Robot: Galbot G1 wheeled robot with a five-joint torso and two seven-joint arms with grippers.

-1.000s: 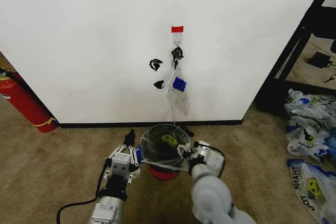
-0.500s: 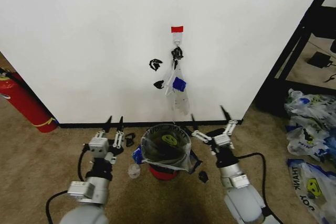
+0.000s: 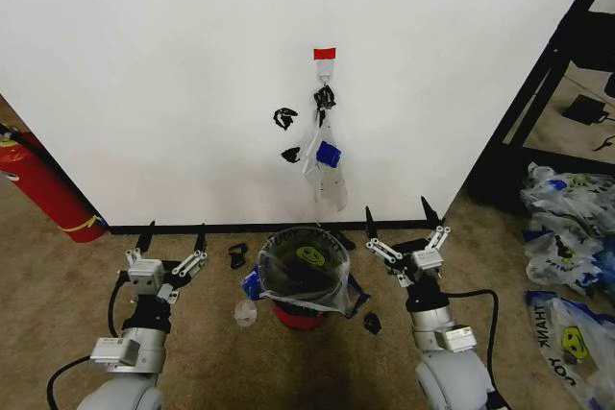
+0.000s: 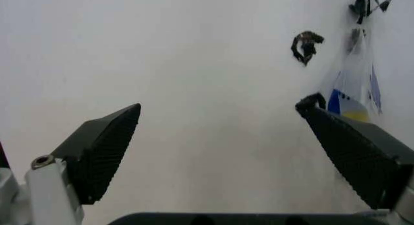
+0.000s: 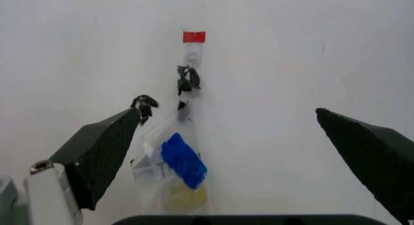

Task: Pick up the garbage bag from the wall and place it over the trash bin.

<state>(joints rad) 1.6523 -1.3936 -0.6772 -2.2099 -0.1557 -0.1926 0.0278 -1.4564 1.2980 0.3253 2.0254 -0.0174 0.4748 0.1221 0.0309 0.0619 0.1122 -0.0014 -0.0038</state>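
The garbage bag [image 3: 332,287], thin translucent plastic with a yellow smiley face, lies draped over the rim of the trash bin [image 3: 294,316] and hangs down its sides. The bin stands on the carpet below the white wall [image 3: 173,64], where a hook sits under red tape [image 3: 325,53]. My left gripper [image 3: 174,230] is open and stands left of the bin, apart from it. On the bin's other side my right gripper [image 3: 397,206] is open too. In the wrist views both the left gripper [image 4: 218,108] and the right gripper [image 5: 226,112] hold nothing and face the wall.
A slimmer clear bag with a blue patch [image 3: 327,162] hangs from the hook. A red fire extinguisher [image 3: 43,189] leans at far left. A black shelf frame [image 3: 538,93] and several loose bags [image 3: 567,228] are at right. Small black scraps [image 3: 373,324] lie by the bin.
Both grippers have left the bin's rim and moved outward, left one to the left, right one to the right. They stand open now. The bag stays over the bin.
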